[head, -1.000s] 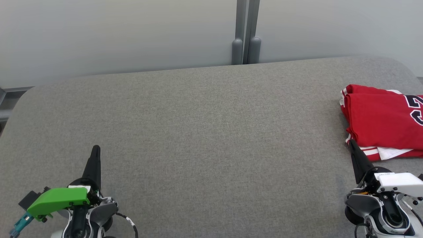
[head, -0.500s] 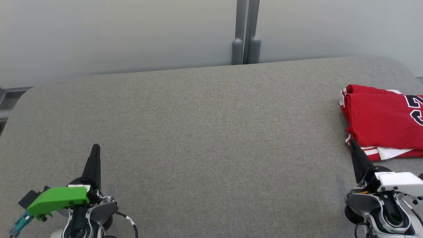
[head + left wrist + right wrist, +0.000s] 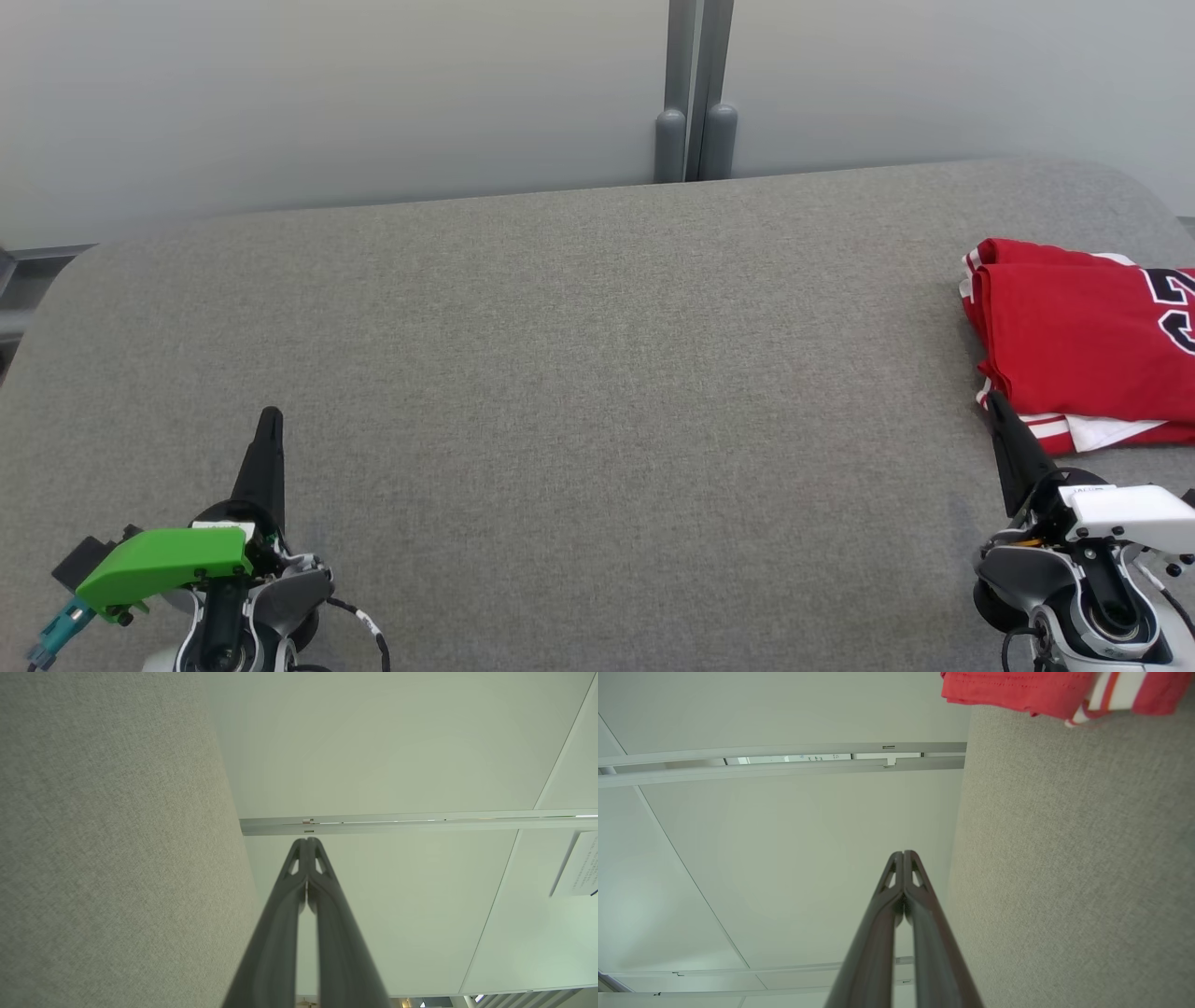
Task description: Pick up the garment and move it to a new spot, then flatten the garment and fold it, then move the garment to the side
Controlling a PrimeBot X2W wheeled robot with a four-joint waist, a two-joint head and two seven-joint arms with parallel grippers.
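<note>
Garment [image 3: 1083, 345], red with white trim and a dark number, lies folded at the far right of the grey padded table [image 3: 597, 355] in the head view, running off that view's right edge. The left gripper [image 3: 270, 420] sits at the lower left beneath a green cover [image 3: 163, 560], its tips pressed together into one dark point, empty and well apart from the garment. The right gripper [image 3: 995, 406] sits at the lower right, likewise closed and empty, its tip just beside the garment's near corner; whether it touches the fabric cannot be told. In the left wrist view the fingers [image 3: 282, 933] meet at their tips before a pale wall panel [image 3: 397, 742], with the table at the left. In the right wrist view the fingers [image 3: 878, 942] also meet tip to tip, and the garment's red hem with a white stripe lies on the table at the upper right, apart from the tips.
</note>
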